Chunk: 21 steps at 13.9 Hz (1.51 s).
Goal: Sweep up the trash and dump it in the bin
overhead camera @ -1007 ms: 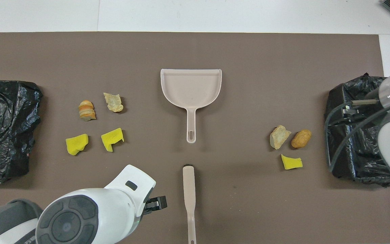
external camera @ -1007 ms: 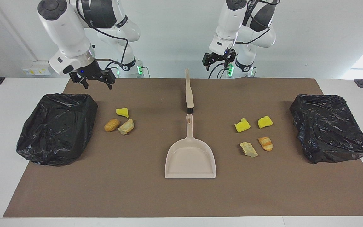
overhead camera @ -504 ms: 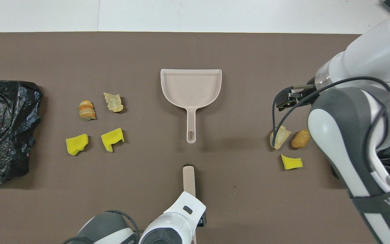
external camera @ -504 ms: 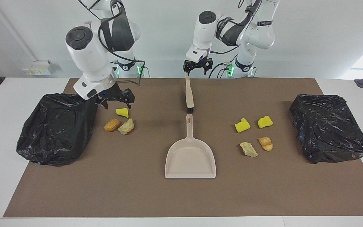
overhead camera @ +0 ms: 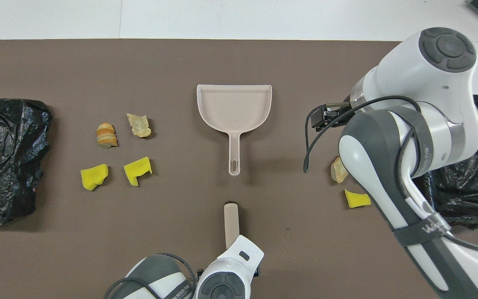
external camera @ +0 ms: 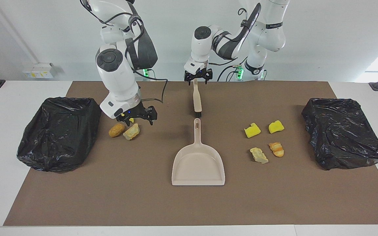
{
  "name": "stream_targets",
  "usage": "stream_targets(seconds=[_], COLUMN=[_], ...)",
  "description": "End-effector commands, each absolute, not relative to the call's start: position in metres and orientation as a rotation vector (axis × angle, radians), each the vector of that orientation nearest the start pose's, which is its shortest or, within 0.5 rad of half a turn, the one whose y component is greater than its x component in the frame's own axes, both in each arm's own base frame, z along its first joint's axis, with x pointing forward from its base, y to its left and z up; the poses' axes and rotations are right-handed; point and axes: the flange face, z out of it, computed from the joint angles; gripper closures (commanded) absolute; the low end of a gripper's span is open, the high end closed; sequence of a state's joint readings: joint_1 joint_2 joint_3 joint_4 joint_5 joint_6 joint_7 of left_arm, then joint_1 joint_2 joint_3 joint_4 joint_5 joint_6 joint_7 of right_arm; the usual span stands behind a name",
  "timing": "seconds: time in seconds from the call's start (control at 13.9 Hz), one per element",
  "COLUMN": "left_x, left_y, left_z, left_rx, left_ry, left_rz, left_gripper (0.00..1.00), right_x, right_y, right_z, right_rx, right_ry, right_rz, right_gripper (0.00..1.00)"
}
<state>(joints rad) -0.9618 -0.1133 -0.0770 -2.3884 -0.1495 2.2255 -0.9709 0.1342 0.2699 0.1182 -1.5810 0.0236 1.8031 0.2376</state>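
Right tool now over trash, spread, clear

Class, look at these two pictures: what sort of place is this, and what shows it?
Probably a robot lab. Two white robot arms stand at a table with a brown mat, where a beige plastic dustpan and black-lined bins are laid out neatly.

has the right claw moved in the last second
Yes. The right claw has come away from the black bin bag at its end of the table, toward the dustpan, and now hangs above three trash pieces.
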Motion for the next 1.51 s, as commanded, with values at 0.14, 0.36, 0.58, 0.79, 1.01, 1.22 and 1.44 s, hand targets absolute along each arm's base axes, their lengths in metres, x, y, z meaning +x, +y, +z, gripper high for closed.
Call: stream_targets(seconds=[0.14, 0.36, 0.58, 0.79, 1.01, 1.22, 1.44], left_x=[0.202, 0.206, 0.214, 0.222, 0.227, 0.245, 0.276], left_y=[-0.428, -0.428, -0.426, -0.421, -0.418, -0.408, -0.39], left_z=[0.334, 0.335, 0.339, 0.345, 0.345, 0.356, 0.38], left_rx=[-3.147, -3.14, -3.146, -3.138, -3.136, -3.133, -3.08], left_ry=[-0.066, -0.084, -0.109, -0.12, -0.129, -0.169, -0.253], left_rz=[0.19, 0.194, 0.192, 0.201, 0.203, 0.212, 0.277], left_gripper=[0.0, 0.0, 0.36, 1.0, 1.0, 1.0, 1.0], right_x=[0.616, 0.615, 0.615, 0.615, 0.614, 0.612, 0.609], right_y=[0.154, 0.155, 0.155, 0.155, 0.156, 0.166, 0.198], right_z=[0.48, 0.48, 0.48, 0.48, 0.479, 0.479, 0.471], right_rx=[-3.09, -3.091, -3.091, -3.091, -3.09, -3.088, -3.08], right_ry=[0.03, 0.027, 0.027, 0.03, 0.052, 0.029, 0.03], right_rz=[0.081, 0.086, 0.086, 0.086, 0.089, 0.084, 0.048], right_gripper=[0.0, 0.0, 0.0, 0.0, 0.0, 0.0, 0.0])
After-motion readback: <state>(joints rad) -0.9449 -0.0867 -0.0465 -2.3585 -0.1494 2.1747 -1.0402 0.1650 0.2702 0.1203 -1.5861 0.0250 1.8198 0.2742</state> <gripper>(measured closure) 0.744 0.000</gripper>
